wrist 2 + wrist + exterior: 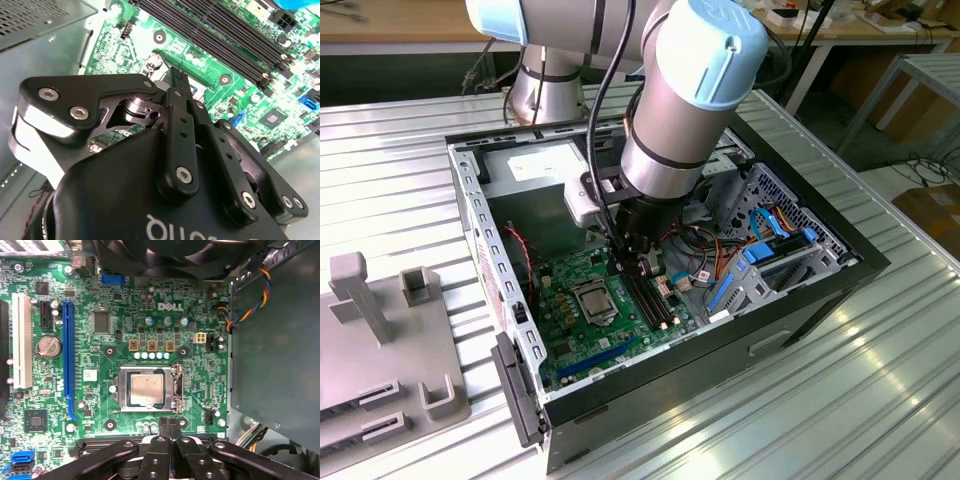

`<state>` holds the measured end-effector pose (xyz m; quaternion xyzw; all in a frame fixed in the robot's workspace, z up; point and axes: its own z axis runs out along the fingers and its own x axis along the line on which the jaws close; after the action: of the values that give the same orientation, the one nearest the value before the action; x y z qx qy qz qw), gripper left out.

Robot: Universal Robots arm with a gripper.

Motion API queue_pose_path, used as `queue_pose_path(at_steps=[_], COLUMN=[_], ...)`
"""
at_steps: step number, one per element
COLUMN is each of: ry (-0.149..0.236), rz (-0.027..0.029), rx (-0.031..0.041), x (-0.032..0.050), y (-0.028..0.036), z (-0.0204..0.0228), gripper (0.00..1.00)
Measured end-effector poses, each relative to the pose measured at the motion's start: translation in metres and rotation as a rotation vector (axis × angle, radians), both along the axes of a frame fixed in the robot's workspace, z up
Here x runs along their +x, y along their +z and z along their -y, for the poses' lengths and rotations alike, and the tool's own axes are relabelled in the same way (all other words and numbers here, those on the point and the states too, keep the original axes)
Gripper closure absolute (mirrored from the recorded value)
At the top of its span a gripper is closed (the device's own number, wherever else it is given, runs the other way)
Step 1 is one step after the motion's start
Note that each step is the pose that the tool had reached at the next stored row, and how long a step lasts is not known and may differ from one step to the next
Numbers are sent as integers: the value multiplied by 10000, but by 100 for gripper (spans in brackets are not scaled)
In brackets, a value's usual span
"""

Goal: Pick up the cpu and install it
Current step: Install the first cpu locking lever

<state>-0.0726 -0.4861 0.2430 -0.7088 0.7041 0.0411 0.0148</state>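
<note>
The claw [169, 427], fingers pressed together with nothing visibly between them, hangs just above the green motherboard [100, 300], and the cpu [146, 389] lies just ahead of its tips, apparently seated in the metal-framed socket [175, 390].

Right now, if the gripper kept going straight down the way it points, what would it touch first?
Probably the green motherboard at the edge of the socket that holds the cpu, on the memory-slot side. The gripper, fingers together, points down there; depth is unclear.
</note>
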Motion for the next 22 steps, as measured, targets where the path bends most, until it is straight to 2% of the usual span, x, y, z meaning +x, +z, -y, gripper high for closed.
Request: queue_pose_path(at_steps=[5,15,22], ry=[-2,0,0], rz=[0,0,0], rx=[0,1,1], x=[-2,-3,-5], y=[-2,-52,-106], z=[43,74,160], gripper=[89,89,89])
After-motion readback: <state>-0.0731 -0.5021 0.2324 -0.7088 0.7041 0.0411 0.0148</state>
